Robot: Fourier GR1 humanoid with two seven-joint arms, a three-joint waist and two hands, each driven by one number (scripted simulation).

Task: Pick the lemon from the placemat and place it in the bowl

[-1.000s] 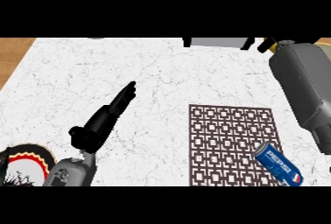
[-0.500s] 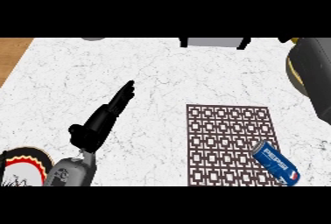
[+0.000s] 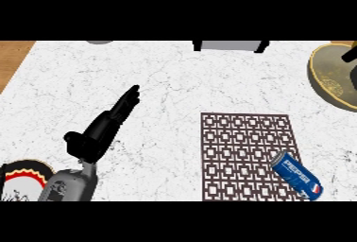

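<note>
A grey forearm (image 3: 70, 184) is showing at the near left, rounded and metallic, with small dark markings on its shell. It is ending in a matte black hand (image 3: 97, 134) whose slim black fingers (image 3: 129, 97) are tapering to narrow tips.

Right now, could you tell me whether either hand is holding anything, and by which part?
The left hand holds nothing; its fingers are straight over the counter. The right hand cannot be judged.
</note>
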